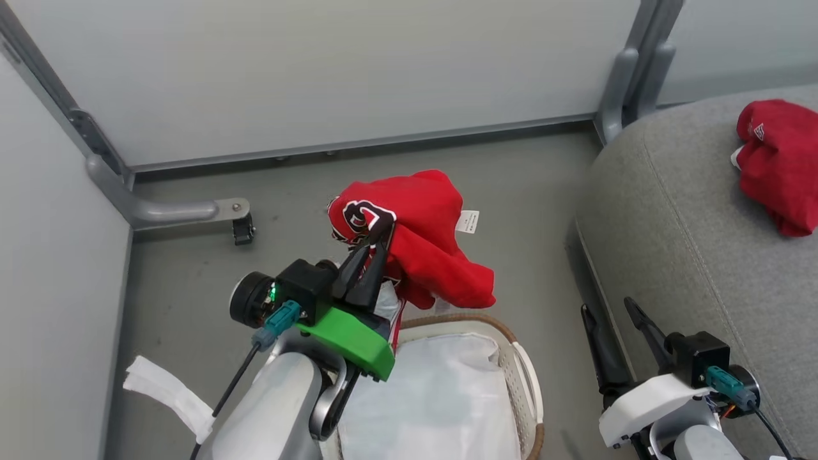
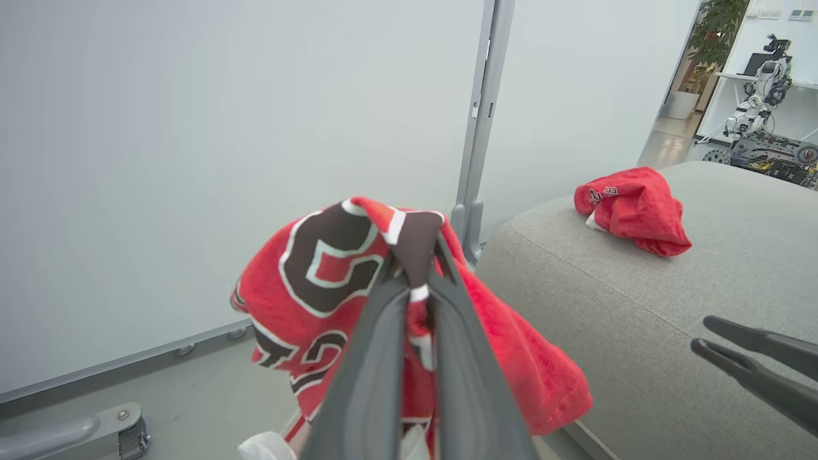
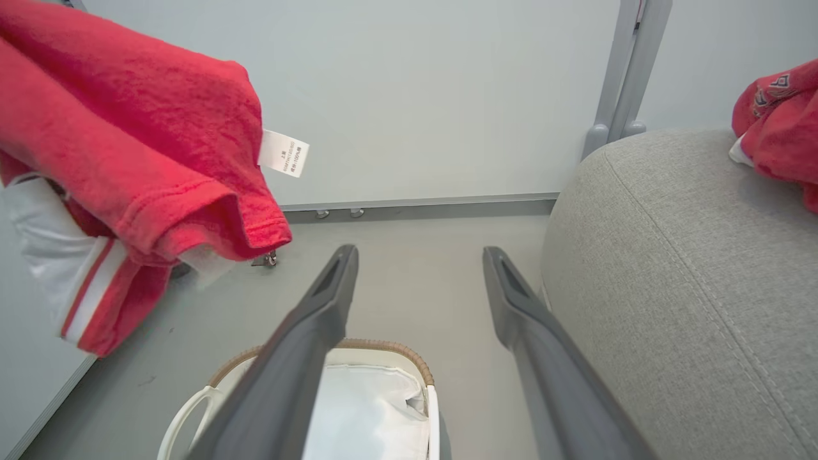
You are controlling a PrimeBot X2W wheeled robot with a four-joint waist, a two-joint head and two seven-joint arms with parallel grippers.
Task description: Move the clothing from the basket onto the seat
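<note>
The grey seat fills the right side, and one red jersey already lies bunched on it towards the far end. Pale wall panels close off the back and the left, and a metal post stands just beside the seat's corner. The basket sits on the floor near the seat with a glossy white sheet inside it.

Above the basket's far rim hangs a second jersey. It is pinched in the left gripper, which is clamped tight on a fold by the numerals. Whether its lowest tail is clear of the basket I cannot tell.

This looks like the carry step. Next, I'd say, the right gripper must come in and take hold of the hanging jersey too. The right gripper hangs spread wide and empty between basket and seat. A small white label pokes out of the jersey.
</note>
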